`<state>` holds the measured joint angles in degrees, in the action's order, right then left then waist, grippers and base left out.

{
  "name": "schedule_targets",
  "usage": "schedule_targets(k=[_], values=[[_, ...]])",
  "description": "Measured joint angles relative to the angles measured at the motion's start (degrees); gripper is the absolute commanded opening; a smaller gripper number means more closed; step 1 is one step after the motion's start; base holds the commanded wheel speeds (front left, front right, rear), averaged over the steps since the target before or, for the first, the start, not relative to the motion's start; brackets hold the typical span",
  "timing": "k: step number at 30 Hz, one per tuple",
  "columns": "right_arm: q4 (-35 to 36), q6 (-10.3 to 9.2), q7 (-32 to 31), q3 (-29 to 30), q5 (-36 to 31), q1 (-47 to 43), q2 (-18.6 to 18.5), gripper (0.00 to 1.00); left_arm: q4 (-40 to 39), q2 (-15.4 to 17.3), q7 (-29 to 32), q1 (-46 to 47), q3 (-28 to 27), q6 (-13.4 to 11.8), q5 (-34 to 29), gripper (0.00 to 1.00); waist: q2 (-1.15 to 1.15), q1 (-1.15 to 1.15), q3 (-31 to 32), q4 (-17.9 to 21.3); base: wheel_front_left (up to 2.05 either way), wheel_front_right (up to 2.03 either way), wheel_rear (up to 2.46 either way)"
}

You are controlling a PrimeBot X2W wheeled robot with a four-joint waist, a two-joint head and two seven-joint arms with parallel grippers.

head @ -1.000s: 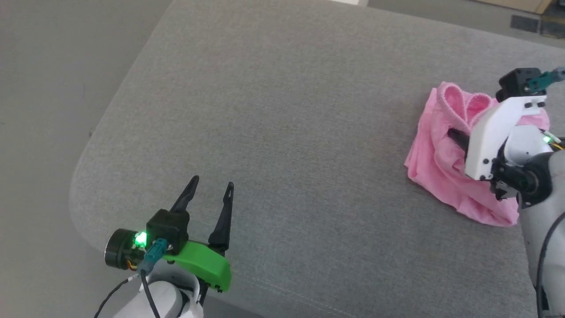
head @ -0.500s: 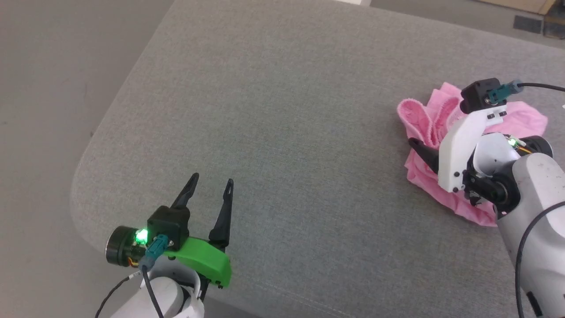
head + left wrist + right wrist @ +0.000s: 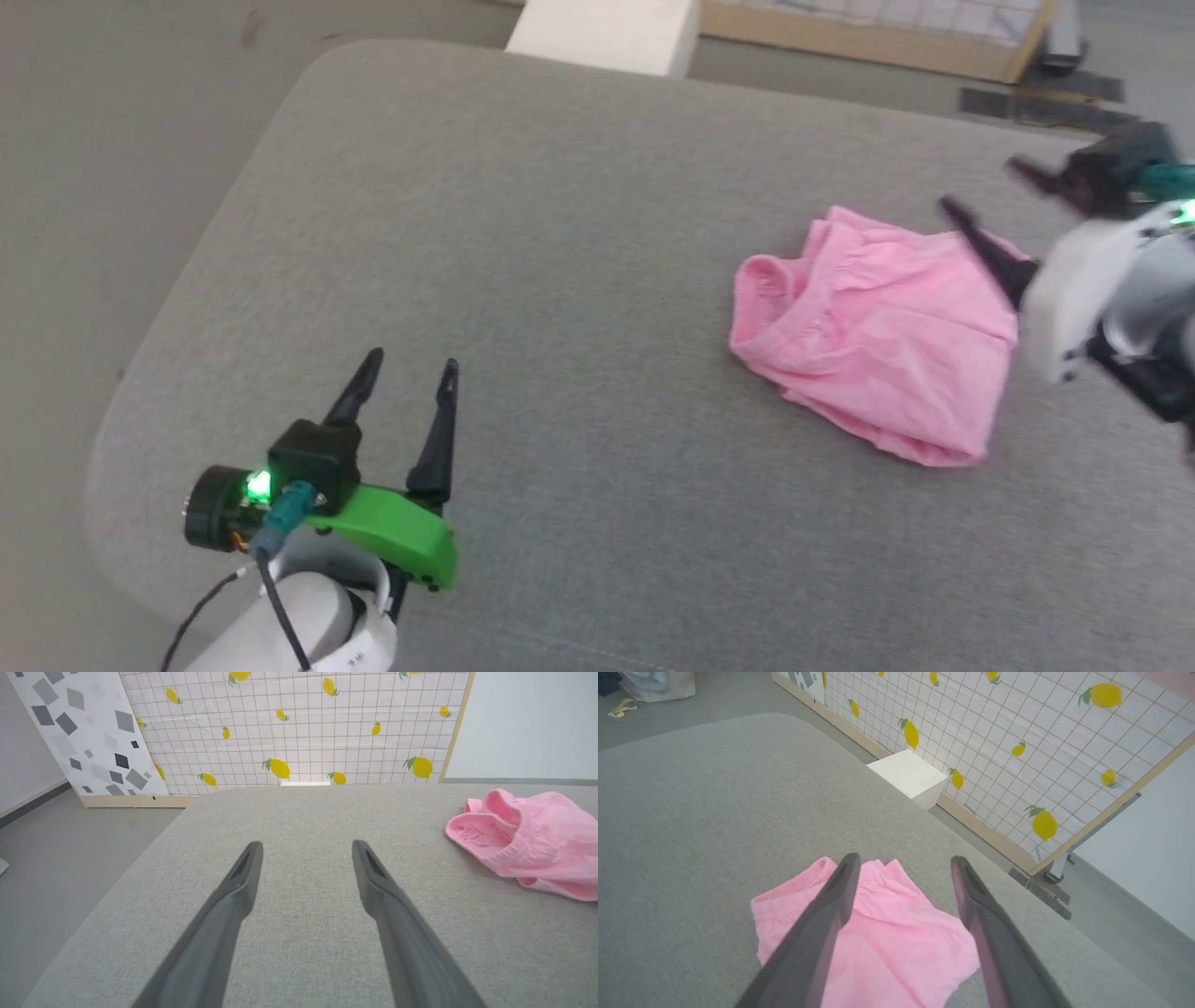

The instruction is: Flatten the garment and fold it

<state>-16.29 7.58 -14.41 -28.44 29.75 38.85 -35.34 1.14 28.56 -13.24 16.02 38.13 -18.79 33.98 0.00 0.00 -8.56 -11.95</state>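
The right gripper (image 3: pixel 901 858) hovers empty, fingers spread wide, with the pink shorts (image 3: pixel 896 947) lying rumpled on the grey cushion (image 3: pixel 691 812) just beneath its tips. The left gripper (image 3: pixel 412 358), equally open and empty, has them well off to its right. The best approach is probably for each gripper to pinch one end of the waistband (image 3: pixel 511 842), then draw apart.

Left pincer (image 3: pixel 412 358) at lower left, fingers apart, empty; right pincer (image 3: pixel 977 182) at right, fingers apart, empty, blurred.
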Motion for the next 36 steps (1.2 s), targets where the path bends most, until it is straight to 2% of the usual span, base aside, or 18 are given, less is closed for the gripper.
schedule_targets(k=[5, 11, 15, 21, 27, 36], values=[[-1.14, -0.01, 8.40, 4.56, -2.89, -0.48, -2.92, 1.00, -0.97, 1.12, 0.16, -0.02, -1.07, -0.53, 0.54, 1.00, 0.00, 0.00, 1.33, 2.97, 0.00, 0.00, 0.00], [0.18, -0.01, 15.81, 14.95, -5.60, -8.18, -1.41, 1.00, -2.36, 2.57, 0.56, -0.50, -2.08, -1.33, 1.01, 1.00, 0.00, 0.00, 2.47, 6.51, 0.00, 0.00, 0.00], [4.86, -0.01, 17.74, 21.87, -8.20, -16.88, 3.11, 1.00, -3.00, 3.32, 0.56, -1.87, -2.47, -1.72, 1.43, 1.00, 0.00, 0.00, 3.08, 8.58, 0.00, 0.00, 0.00], [14.34, 0.00, 18.86, 30.42, -13.04, -30.00, 14.40, 1.00, -3.47, 3.91, 0.55, -3.16, -2.49, -1.97, 1.53, 1.00, 0.00, 0.00, 3.72, 10.64, 0.00, 0.00, 0.00], [20.45, 0.00, 18.55, 34.70, -18.00, -38.36, 24.17, 1.00, -3.38, 4.12, 0.24, -4.16, -2.44, -1.96, 1.68, 1.00, 0.00, 0.00, 3.81, 10.93, 0.00, 0.00, 0.00], [22.01, 0.00, 16.36, 34.45, -22.05, -41.38, 27.09, 1.00, -2.26, 4.46, 0.02, -4.87, -1.25, -1.97, 0.89, 1.00, 0.00, 0.00, 3.99, 10.73, 0.00, 0.00, 0.00]])
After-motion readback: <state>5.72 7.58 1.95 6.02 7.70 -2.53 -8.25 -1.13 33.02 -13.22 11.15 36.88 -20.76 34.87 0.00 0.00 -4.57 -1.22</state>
